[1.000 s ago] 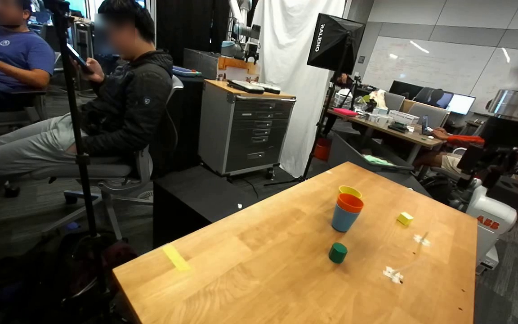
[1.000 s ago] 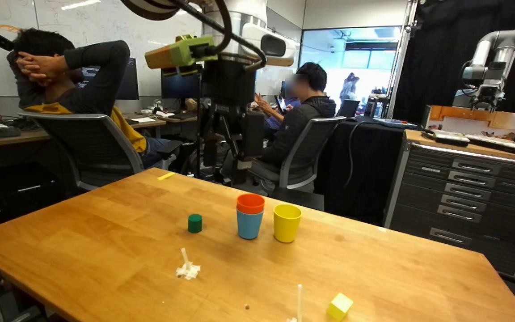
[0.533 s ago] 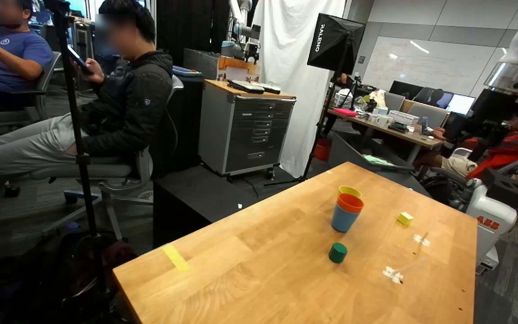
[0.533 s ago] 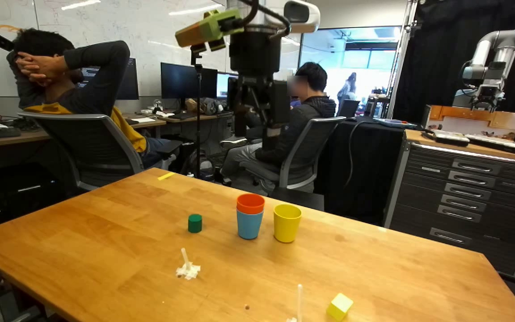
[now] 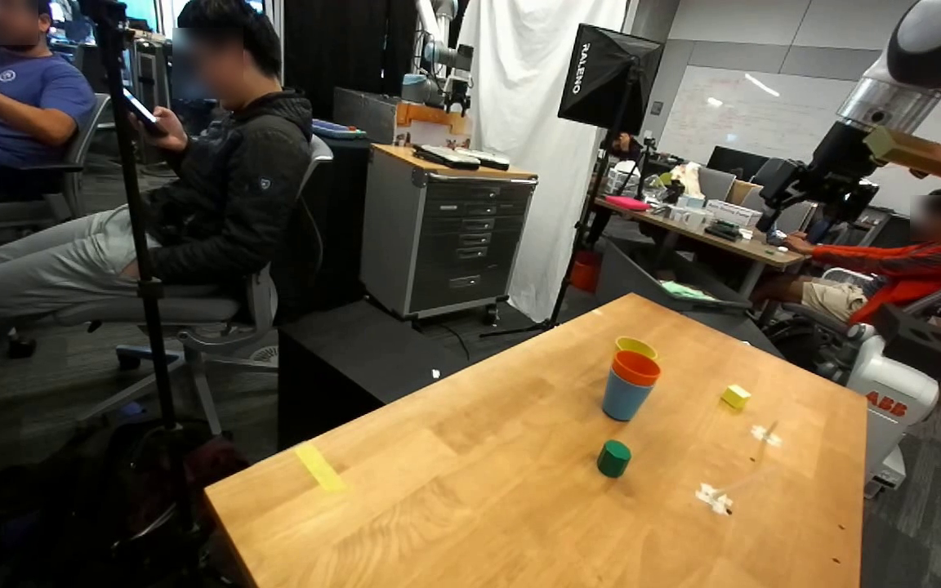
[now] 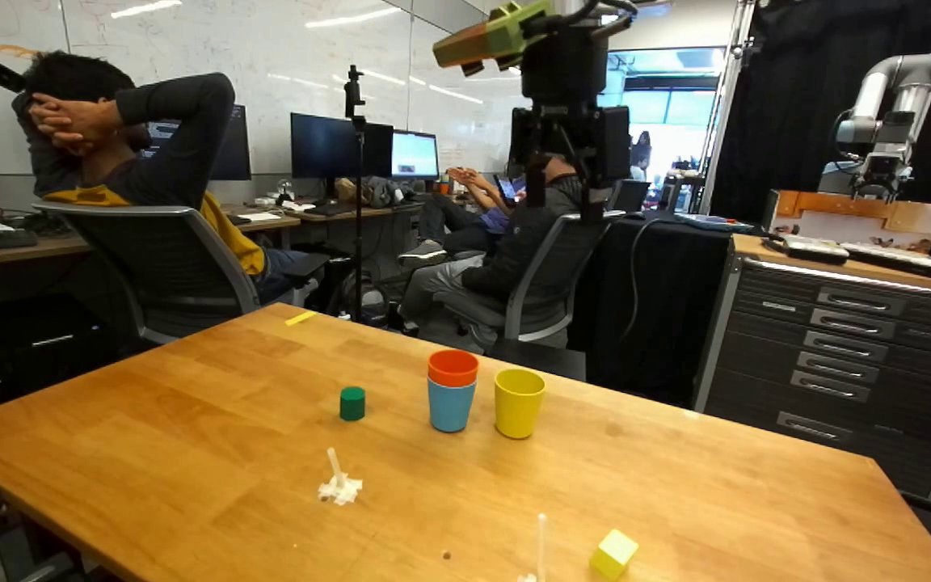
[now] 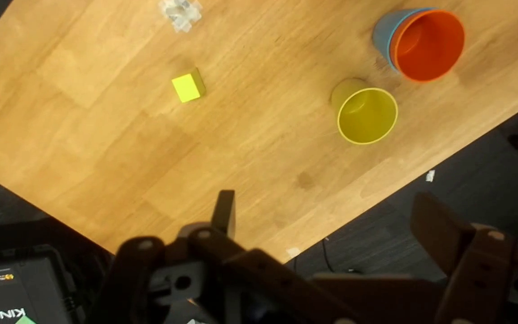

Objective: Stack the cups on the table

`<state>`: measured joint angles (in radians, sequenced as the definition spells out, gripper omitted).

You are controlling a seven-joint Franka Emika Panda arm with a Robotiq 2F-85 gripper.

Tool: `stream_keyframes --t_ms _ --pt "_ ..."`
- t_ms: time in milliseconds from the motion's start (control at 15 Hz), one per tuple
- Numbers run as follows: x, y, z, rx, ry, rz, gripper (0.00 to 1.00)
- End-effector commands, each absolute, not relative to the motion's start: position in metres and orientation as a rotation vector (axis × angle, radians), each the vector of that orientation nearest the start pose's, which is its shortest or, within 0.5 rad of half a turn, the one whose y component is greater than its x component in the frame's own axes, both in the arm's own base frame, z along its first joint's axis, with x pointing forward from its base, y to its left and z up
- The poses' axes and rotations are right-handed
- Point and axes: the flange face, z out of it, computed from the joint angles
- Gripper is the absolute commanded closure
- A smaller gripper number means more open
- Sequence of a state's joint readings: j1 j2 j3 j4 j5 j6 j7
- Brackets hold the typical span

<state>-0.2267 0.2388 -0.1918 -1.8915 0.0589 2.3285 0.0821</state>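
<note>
Wrist view: gripper (image 7: 324, 204), jaws spread wide, nothing between them; in both exterior views it hangs higher than the light-brown wooden tabletop (image 6: 191, 420), touching none of its contents. Blue cup (image 7: 383, 37): upright, lower of a nested pair. Orange-red cup (image 7: 430, 47): upright, seated inside the blue cup, rim and upper band standing proud. Yellow cup (image 7: 367, 116): upright, mouth up, just beside the pair but apart from it. Yellow cube (image 7: 188, 87): on the tabletop, well apart from the cups. In an exterior view, dark green cylinder (image 6: 352, 404): standing on the opposite side of the pair from the yellow cup.

Step in hand, as judged: retrieval of the yellow cup, sole piece not yet stacked; two of three are joined. Next move, as judged: centre the gripper over the yellow cup, straddle it without nudging the pair, close, lift above the orange-red rim, lower squarely inside.
</note>
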Motion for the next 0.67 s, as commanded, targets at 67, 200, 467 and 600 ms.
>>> stream_keyframes --t_ms 67,200,467,600 --pt "0.634 -0.278 0.384 -3.041 0.872 -0.254 0.00" --pt "0.650 -0.282 0.371 -3.047 0.858 -0.237 0.00" --pt "0.675 -0.283 0.340 -3.066 0.816 -0.216 0.00" --pt "0.683 -0.280 0.320 -3.075 0.803 -0.194 0.00"
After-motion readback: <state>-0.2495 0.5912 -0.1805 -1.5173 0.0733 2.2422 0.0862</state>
